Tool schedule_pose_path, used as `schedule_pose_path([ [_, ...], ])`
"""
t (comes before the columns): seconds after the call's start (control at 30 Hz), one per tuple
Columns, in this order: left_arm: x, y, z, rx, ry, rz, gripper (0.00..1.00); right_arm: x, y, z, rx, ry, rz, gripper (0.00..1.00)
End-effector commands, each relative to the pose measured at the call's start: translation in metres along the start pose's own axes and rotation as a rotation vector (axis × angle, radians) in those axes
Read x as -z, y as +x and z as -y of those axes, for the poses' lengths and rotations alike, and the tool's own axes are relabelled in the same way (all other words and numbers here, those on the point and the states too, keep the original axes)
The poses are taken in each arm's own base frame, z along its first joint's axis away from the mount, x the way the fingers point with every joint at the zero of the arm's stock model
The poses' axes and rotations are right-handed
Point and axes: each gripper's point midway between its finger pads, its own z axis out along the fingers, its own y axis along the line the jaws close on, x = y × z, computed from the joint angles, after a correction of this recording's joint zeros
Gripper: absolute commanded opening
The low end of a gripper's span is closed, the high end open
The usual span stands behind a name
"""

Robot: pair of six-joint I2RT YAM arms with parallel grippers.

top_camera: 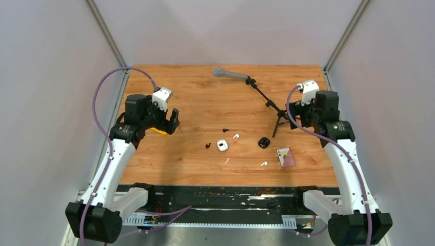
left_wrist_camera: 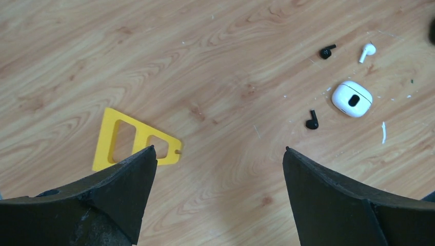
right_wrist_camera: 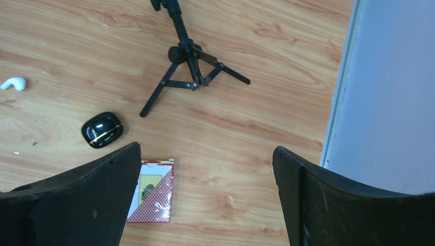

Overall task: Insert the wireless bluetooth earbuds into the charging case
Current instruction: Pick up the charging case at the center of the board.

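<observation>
A white charging case (top_camera: 222, 145) lies mid-table, also in the left wrist view (left_wrist_camera: 352, 98). A black charging case (top_camera: 263, 142) lies to its right, also in the right wrist view (right_wrist_camera: 102, 129). Two black earbuds (top_camera: 225, 130) (top_camera: 208, 145) lie beside the white case, also in the left wrist view (left_wrist_camera: 327, 51) (left_wrist_camera: 312, 120). One white earbud (top_camera: 236, 136) lies between the cases (left_wrist_camera: 367, 52) (right_wrist_camera: 14, 83); another (top_camera: 264, 164) lies nearer the front. My left gripper (top_camera: 172, 122) (left_wrist_camera: 218, 154) is open and empty, far left of them. My right gripper (top_camera: 293, 114) (right_wrist_camera: 205, 154) is open and empty, to the right.
A yellow flat cut-out piece (left_wrist_camera: 134, 144) lies under my left gripper. A microphone on a black tripod (top_camera: 267, 100) (right_wrist_camera: 190, 72) stands at the back right. A red card deck (top_camera: 285, 156) (right_wrist_camera: 153, 192) lies right of the black case. A thin white sliver (top_camera: 226, 161) lies on the wood.
</observation>
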Motion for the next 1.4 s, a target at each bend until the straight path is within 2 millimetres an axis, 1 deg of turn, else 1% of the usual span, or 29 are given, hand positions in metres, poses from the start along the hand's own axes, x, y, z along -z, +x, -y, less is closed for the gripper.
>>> schedule_pose_path([
  [0.0, 0.000, 0.002, 0.011, 0.011, 0.070, -0.005, 0.99, 0.003, -0.034, -0.012, -0.013, -0.088, 0.131, 0.99],
  [0.07, -0.001, 0.008, 0.015, 0.025, 0.088, -0.031, 0.98, 0.001, -0.044, -0.025, 0.000, -0.172, 0.155, 0.99],
  [0.23, -0.005, 0.020, 0.011, 0.076, 0.061, -0.078, 0.96, 0.002, -0.076, -0.070, 0.001, -0.430, 0.235, 0.87],
  [0.3, -0.007, 0.025, 0.012, 0.097, 0.060, -0.086, 0.96, -0.003, -0.081, -0.090, 0.046, -0.489, 0.245, 0.84],
  [0.37, -0.009, 0.031, 0.012, 0.134, 0.044, -0.104, 0.95, -0.008, -0.083, -0.113, 0.134, -0.538, 0.250, 0.81],
  [0.43, -0.010, 0.038, 0.009, 0.176, 0.016, -0.121, 0.94, -0.009, -0.081, -0.145, 0.249, -0.622, 0.258, 0.81],
  [0.47, -0.011, 0.041, 0.009, 0.190, 0.008, -0.125, 0.94, -0.009, -0.077, -0.163, 0.313, -0.668, 0.259, 0.79],
  [0.57, -0.010, 0.045, 0.012, 0.205, 0.010, -0.122, 0.94, -0.010, -0.062, -0.218, 0.459, -0.779, 0.247, 0.68],
  [0.63, -0.007, 0.045, 0.013, 0.209, 0.013, -0.123, 0.94, -0.017, -0.060, -0.241, 0.440, -0.794, 0.221, 0.66],
  [0.7, -0.005, 0.044, 0.012, 0.200, 0.003, -0.116, 0.94, -0.024, -0.058, -0.261, 0.367, -0.798, 0.171, 0.68],
  [0.77, -0.002, 0.043, 0.006, 0.207, -0.026, -0.100, 0.94, -0.028, -0.045, -0.287, 0.345, -0.855, 0.104, 0.70],
  [0.83, 0.001, 0.040, 0.000, 0.226, -0.053, -0.080, 0.94, -0.033, -0.029, -0.307, 0.410, -0.900, 0.062, 0.69],
  [0.87, 0.003, 0.039, -0.003, 0.231, -0.066, -0.068, 0.94, -0.039, -0.024, -0.311, 0.438, -0.894, 0.042, 0.68],
  [0.9, 0.005, 0.038, -0.006, 0.235, -0.078, -0.060, 0.94, -0.050, -0.019, -0.312, 0.445, -0.870, 0.009, 0.68],
  [0.93, 0.006, 0.037, -0.008, 0.263, -0.090, -0.053, 0.94, -0.061, -0.015, -0.309, 0.416, -0.815, -0.036, 0.70],
  [1.0, 0.008, 0.036, -0.011, 0.273, -0.102, -0.046, 0.94, -0.074, -0.010, -0.309, 0.347, -0.756, -0.092, 0.79],
  [1.03, 0.009, 0.035, -0.012, 0.273, -0.106, -0.041, 0.94, -0.076, -0.010, -0.311, 0.312, -0.747, -0.108, 0.85],
  [1.07, 0.010, 0.035, -0.013, 0.274, -0.111, -0.038, 0.94, -0.076, -0.009, -0.314, 0.287, -0.746, -0.122, 0.89],
  [1.1, 0.010, 0.035, -0.014, 0.275, -0.114, -0.036, 0.94, -0.075, -0.009, -0.316, 0.270, -0.742, -0.129, 0.89],
  [1.13, 0.010, 0.035, -0.015, 0.281, -0.120, -0.033, 0.94, -0.075, -0.008, -0.319, 0.252, -0.730, -0.137, 0.86],
  [1.17, 0.010, 0.035, -0.016, 0.287, -0.125, -0.032, 0.94, -0.077, -0.007, -0.320, 0.235, -0.701, -0.148, 0.82],
  [1.2, 0.010, 0.035, -0.017, 0.295, -0.130, -0.029, 0.94, -0.078, -0.004, -0.321, 0.224, -0.677, -0.161, 0.78],
  [1.27, 0.008, 0.035, -0.018, 0.309, -0.134, -0.025, 0.94, -0.082, 0.004, -0.325, 0.231, -0.647, -0.183, 0.74],
  [1.37, 0.004, 0.033, -0.019, 0.319, -0.132, -0.009, 0.94, -0.087, 0.015, -0.334, 0.242, -0.648, -0.215, 0.67],
])
